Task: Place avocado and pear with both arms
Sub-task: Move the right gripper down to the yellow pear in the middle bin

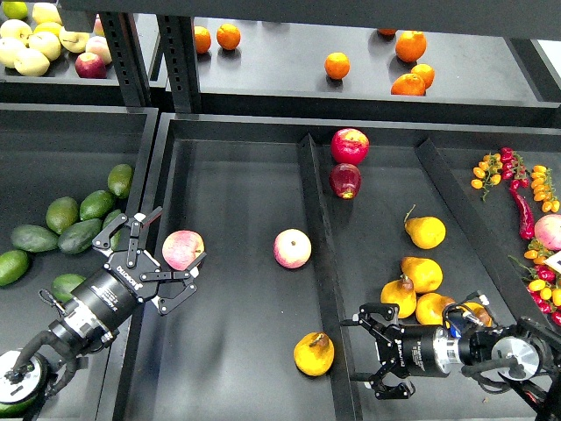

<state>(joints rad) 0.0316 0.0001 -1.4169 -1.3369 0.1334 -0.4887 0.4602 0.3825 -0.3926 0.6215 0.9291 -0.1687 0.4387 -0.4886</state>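
Observation:
A golden pear (314,353) with a brown blotch at its top lies in the middle compartment, close to the divider (323,254). My right gripper (355,347) is open and empty just right of that divider, level with the pear. Several more pears (422,274) lie in the right compartment behind it. Several dark green avocados (79,235) lie in the left bin. My left gripper (173,237) is open over the bin wall, its fingers on either side of a pink-yellow apple (182,251), with the avocados just to its left.
A second pink-yellow apple (292,248) lies mid-compartment. Two red apples (349,146) lie at the back of the right compartment. Oranges (337,65) and pale apples (31,61) fill the upper shelf. Chillies and small tomatoes (523,209) lie at the far right.

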